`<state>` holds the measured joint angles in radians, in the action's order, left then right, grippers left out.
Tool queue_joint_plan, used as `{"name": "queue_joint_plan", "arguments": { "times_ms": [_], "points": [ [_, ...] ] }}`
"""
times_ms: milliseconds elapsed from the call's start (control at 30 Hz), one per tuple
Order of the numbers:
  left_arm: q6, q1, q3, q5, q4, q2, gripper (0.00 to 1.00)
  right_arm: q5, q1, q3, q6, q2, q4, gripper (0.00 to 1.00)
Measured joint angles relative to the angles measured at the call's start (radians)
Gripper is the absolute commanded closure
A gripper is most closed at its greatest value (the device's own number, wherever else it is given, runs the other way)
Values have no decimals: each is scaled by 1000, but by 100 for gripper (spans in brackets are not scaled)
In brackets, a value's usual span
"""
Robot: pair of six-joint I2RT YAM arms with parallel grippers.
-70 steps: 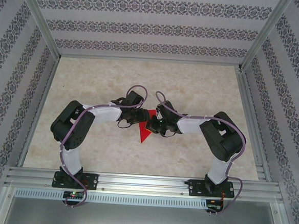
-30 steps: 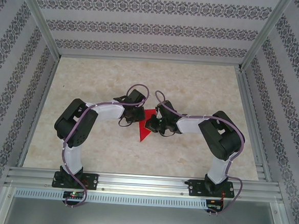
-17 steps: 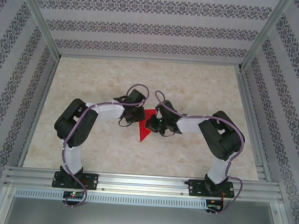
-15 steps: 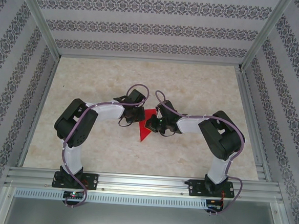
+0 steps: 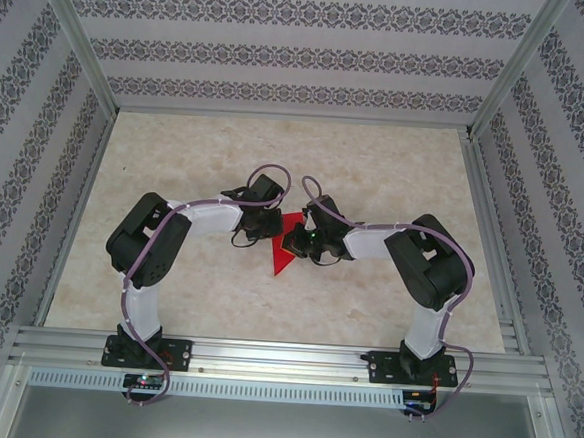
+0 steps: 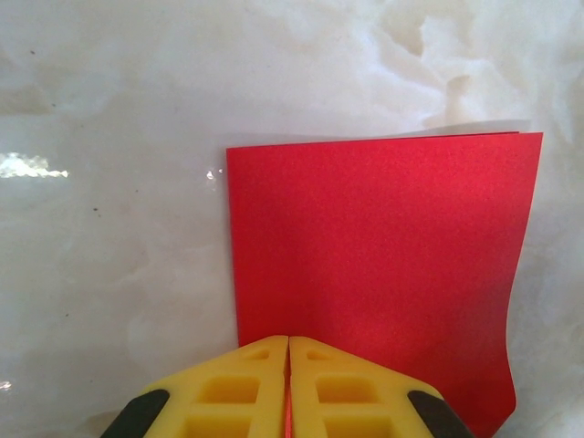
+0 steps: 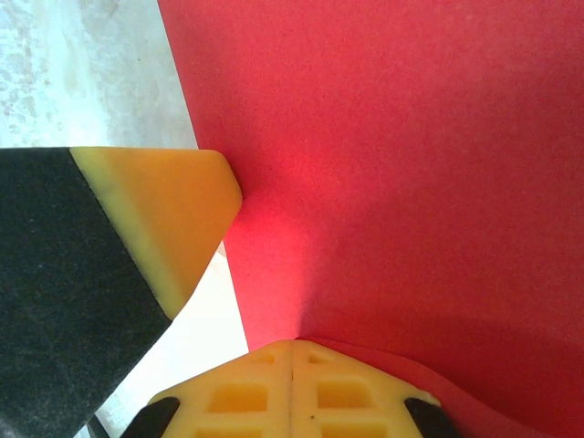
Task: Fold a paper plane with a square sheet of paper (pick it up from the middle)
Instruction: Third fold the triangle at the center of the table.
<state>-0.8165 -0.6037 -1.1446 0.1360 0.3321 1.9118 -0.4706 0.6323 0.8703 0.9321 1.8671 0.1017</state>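
Red paper (image 5: 283, 262) sits in the middle of the table (image 5: 395, 176), between both arms. Your left gripper (image 6: 288, 345) is clamped on its edge. The right gripper (image 7: 292, 347) is closed tight against it; can't tell if it's actually pinching. Line the edges up before creasing. No labels or writing anywhere.

Both arms elbows-out, forearms angled inward, wrists nearly meeting at centre. L gripper (image 6: 288, 339) shut, fingers (image 6: 226, 391) flush together; R gripper (image 7: 292, 345) shut too, poss. touching L's.
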Motion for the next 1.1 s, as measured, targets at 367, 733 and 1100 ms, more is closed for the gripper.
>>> {"name": "queue_joint_plan", "arguments": {
  "times_ms": [367,733,1100],
  "points": [
    [0,2,0,4,0,0,90,-1,0,0,-4,4,0,95],
    [0,2,0,5,0,1,90,15,0,0,-8,-9,-24,95],
    [0,2,0,8,0,1,90,33,1,0,-11,-27,-50,95]
  ]
}}
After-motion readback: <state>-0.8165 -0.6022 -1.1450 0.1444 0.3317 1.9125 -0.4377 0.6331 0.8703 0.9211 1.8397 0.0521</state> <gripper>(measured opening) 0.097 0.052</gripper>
